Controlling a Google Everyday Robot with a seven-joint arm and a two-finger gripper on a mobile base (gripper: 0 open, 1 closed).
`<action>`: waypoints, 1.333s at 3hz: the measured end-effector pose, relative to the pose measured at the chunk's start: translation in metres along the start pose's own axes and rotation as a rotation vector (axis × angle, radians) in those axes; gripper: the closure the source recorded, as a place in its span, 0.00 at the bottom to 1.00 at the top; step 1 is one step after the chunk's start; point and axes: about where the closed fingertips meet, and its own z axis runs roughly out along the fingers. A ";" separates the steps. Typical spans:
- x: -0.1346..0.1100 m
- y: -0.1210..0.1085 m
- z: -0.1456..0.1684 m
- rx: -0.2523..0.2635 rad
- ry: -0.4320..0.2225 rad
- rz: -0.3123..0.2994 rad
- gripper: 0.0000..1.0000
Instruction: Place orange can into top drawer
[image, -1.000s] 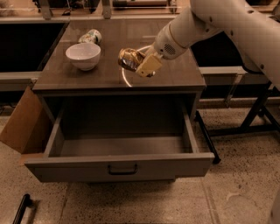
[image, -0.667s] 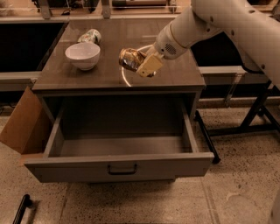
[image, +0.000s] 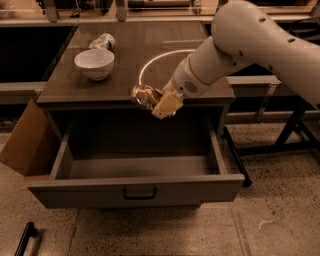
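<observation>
Fingers (image: 167, 106) of mine are closed on the orange can (image: 145, 96), and I hold it in the air in front of the worktop (image: 65, 85). I see one pale finger pad pressed on the right side of the can; the other finger is hidden behind it. The can lies tilted in my grip, with its shiny, uneven side turned to the camera.

One second ago the can was further back, over the middle of the worktop and over the bright ring of light (image: 150, 64) that reflects there. Now I have brought it forward and lower. It is at the front edge of the worktop, just over the dark back part of the top drawer (image: 75, 192). The can is not inside the drawer yet and it touches nothing except my fingers. My arm (image: 240, 45) reaches down from the upper right, more stretched to the front than before.

The top drawer stands pulled out as it was, and its dark bar handle (image: 140, 194) is in the middle of the front panel. The white bowl (image: 94, 64) and the patterned can (image: 102, 41) lying behind it have not moved from the left part of the worktop. A cardboard box (image: 22, 145) leans at the left side of the cabinet, as before.
</observation>
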 end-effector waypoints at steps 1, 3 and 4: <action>0.025 0.039 0.026 -0.048 0.052 0.038 1.00; 0.067 0.057 0.086 -0.088 0.132 0.123 1.00; 0.084 0.050 0.126 -0.065 0.115 0.166 0.66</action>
